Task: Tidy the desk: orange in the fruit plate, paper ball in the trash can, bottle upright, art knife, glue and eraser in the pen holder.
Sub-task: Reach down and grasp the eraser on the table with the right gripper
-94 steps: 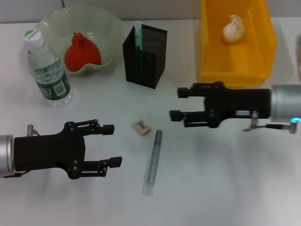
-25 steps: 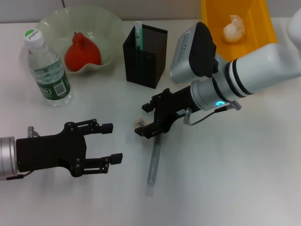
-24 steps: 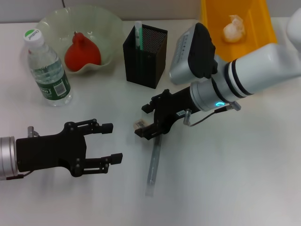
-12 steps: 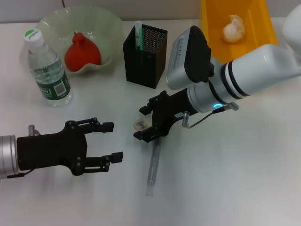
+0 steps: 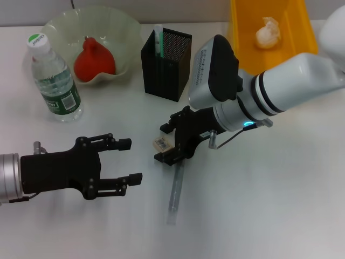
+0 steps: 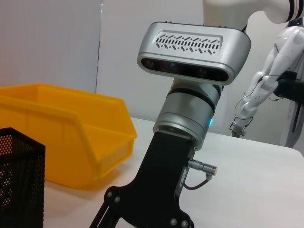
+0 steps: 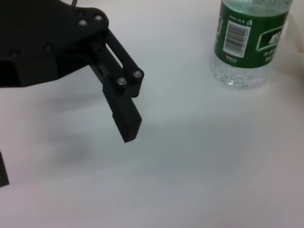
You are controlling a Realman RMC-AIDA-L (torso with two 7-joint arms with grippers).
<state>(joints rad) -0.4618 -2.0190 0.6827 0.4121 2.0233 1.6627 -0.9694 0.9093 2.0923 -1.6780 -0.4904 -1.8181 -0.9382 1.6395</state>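
Right end effector (image 5: 163, 142): fingers apart, straddling the eraser (image 5: 161, 143) at table centre, at 6 o'clock from the pen holder (image 5: 166, 56).
Eraser: flat on the table, just at 11 o'clock of the knife (image 5: 175, 186) tip.
Step in hand, judged: grasp the eraser. Centre it between the fingers, close squarely, avoid nudging the knife, lift straight.
Left end effector (image 5: 121, 163): fingers apart, idle at 8 o'clock.

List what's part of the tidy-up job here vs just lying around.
Job: eraser, between the open right pincer's fingers; grey stick; bottle; red fruit in plate; pen holder; paper ball in yellow bin.
Lying about: nothing; left pincer idle, open.
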